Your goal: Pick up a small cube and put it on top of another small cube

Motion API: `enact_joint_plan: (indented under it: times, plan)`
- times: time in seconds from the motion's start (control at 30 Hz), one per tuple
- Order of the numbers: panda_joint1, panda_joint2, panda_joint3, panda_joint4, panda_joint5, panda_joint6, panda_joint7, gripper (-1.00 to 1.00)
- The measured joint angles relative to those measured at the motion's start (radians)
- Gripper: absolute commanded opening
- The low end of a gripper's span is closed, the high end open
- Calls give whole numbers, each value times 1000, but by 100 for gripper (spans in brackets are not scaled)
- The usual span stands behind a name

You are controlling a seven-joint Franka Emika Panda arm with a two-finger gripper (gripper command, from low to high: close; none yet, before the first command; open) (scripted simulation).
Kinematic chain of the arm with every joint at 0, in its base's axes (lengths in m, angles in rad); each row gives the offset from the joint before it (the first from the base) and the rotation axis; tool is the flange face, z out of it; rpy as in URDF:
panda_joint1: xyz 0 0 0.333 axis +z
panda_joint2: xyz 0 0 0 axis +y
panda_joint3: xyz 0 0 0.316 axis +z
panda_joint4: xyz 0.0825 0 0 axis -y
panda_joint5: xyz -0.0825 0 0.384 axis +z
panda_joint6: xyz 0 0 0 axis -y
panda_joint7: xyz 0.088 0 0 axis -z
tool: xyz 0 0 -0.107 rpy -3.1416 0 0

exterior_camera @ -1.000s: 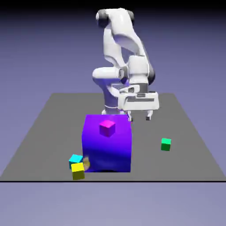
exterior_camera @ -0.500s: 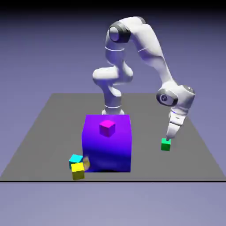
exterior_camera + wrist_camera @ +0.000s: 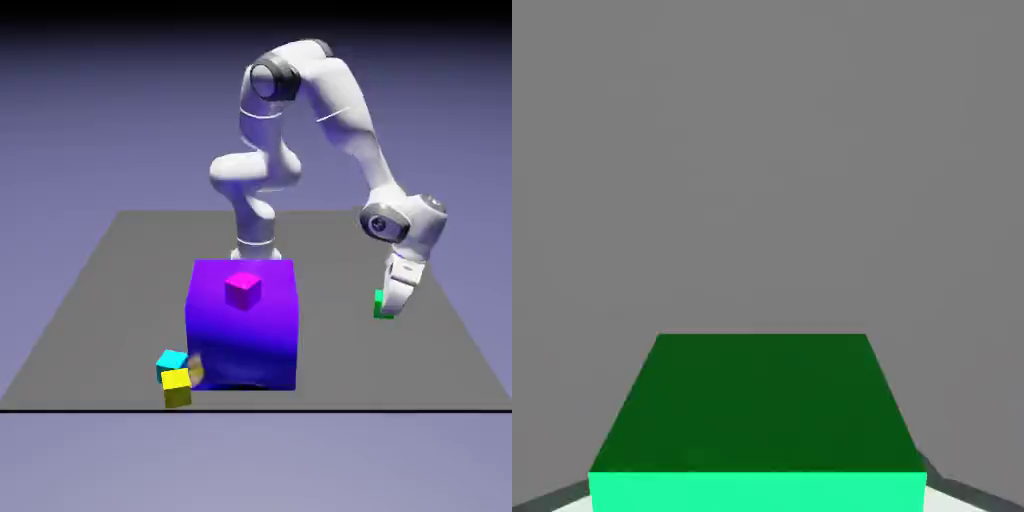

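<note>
1. A big purple block (image 3: 243, 335) stands on the bench (image 3: 120, 285), left of the middle in the exterior view, and is by far the bulkiest thing there.
2. A small magenta cube (image 3: 243, 291) shows against the purple block, near its upper edge.
3. At the block's lower left corner in the exterior view are a small cyan cube (image 3: 171, 364) and, nearer the camera, a small yellow cube (image 3: 176, 388) that overlaps it in the picture; whether the two touch, I cannot tell.
4. The green cube (image 3: 379, 304) is on the exterior view's right, well apart from the purple block, which stands between it and the cyan and yellow cubes.
5. The end effector (image 3: 388, 310) is pinching the green cube, which fills the space between the fingertips in the hand view.
6. Beside the yellow cube, a blurry tan patch (image 3: 196, 370) shows on the block's lower left; what it is, I cannot make out.
7. The fingers hide part of the green cube in the exterior view; the hand view's bottom edge cuts off the cube and most of the fingertips.
</note>
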Motion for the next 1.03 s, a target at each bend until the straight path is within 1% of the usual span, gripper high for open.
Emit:
enact_joint_plan:
  times: [0.17, 0.47, 0.7, 0.83, 0.87, 0.93, 1.03]
  plan:
    - [-180, -53, -156, 122, 30, 7, 124, -100]
    - [-487, -61, -481, 224, 375, -75, 427, -100]
    - [-547, -7, -594, 138, 668, -146, 608, -100]
    - [-556, 126, -569, 110, 738, 5, 566, -100]
    - [-556, 128, -569, 110, 739, 7, 565, 100]
    - [-556, 128, -569, 110, 737, 6, 567, 100]
    - [-554, 21, -596, 135, 691, -124, 601, 100]
